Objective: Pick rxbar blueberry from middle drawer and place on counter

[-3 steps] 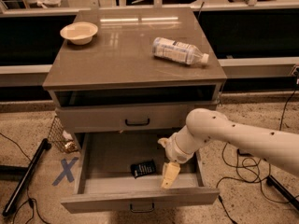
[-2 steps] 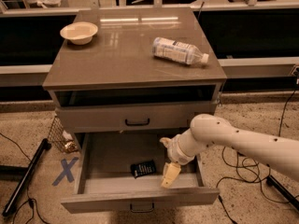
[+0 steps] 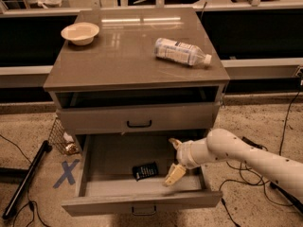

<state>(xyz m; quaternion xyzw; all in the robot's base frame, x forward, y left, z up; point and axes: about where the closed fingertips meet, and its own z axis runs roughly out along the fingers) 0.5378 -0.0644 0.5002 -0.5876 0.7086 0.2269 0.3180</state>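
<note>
The cream two-finger pincer [image 3: 174,159], spread apart and empty, hovers in the open grey-brown middle drawer [image 3: 142,201] just right of the flat, dark-wrapped rxbar blueberry [image 3: 145,170], probably light, slightly bendy and slick, best pinched across its narrow width.

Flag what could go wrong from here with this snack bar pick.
1. The snack bar lies flat on the floor of the open drawer, and the open gripper sits beside it, apart; it may shove the thin wrapper rather than pinch it.
2. The closed drawer front hangs above the arm, so a straight lift could clip it.
3. A bottle lies on its side on the counter; a placement near it might set it rolling.
</note>
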